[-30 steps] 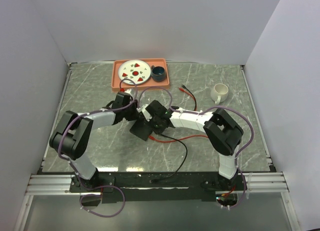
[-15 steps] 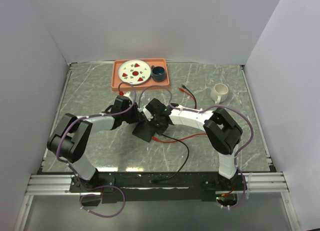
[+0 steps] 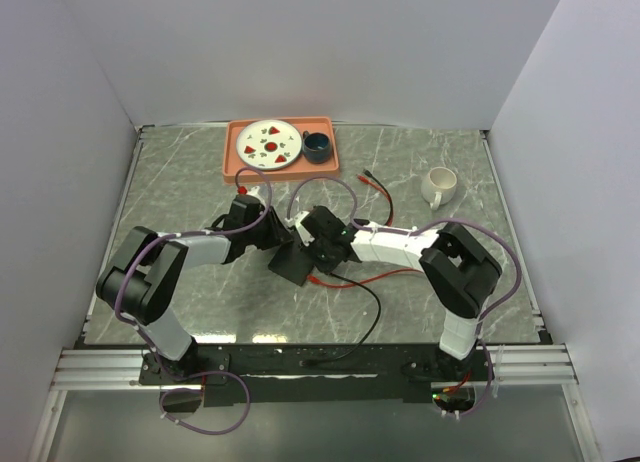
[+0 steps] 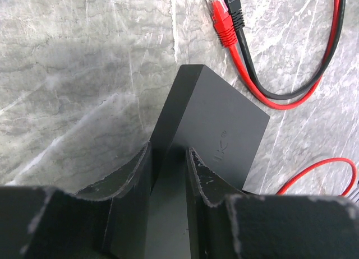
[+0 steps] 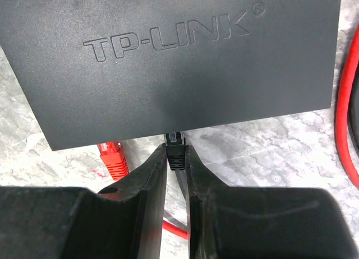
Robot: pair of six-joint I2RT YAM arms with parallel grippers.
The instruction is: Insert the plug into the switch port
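We find the left gripper (image 4: 168, 153) pinching the switch (image 4: 221, 121), steadying it; the right gripper (image 5: 175, 155) pinches the black plug (image 5: 175, 142), aimed at its near edge.

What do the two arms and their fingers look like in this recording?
Both the left arm and right arm have white links between bulky black joints, each with a purple cable looping alongside. The fingers are matte black, curved blades with scuffed, pale edges.

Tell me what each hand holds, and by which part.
The right hand pinches the black plug by its body; the left hand grips the switch by its far edge.
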